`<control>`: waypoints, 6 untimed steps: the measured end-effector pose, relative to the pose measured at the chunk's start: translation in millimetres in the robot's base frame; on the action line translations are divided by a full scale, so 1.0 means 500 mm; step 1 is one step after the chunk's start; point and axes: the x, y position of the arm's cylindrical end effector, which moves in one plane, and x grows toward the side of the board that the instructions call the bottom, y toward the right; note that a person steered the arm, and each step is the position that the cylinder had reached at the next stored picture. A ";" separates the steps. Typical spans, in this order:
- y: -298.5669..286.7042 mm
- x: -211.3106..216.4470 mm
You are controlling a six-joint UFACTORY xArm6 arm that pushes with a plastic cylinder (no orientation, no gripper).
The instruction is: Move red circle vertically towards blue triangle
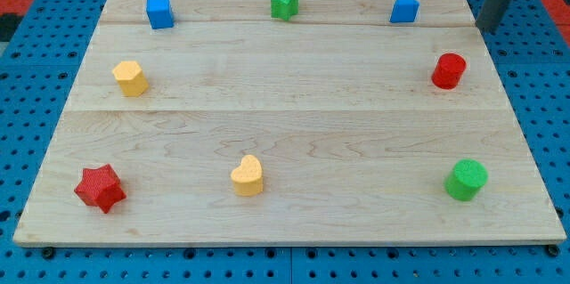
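The red circle (pixel 449 70) is a short red cylinder near the board's right edge. The blue triangle (pixel 403 7) sits above it and a little to its left, near the board's top edge. My rod comes in from the view's top right corner, and my tip (pixel 484 28) ends at the board's right edge, above and to the right of the red circle, not touching it. The tip is to the right of the blue triangle.
A blue cube (pixel 159 12) and green star (pixel 284 2) sit along the top. A yellow hexagon (pixel 130 78) is at left, a red star (pixel 100 188) at bottom left, a yellow heart (pixel 248 175) at bottom middle, a green circle (pixel 466 180) at bottom right. The wooden board (pixel 285 124) lies on a blue pegboard.
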 end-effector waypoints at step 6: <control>-0.038 0.118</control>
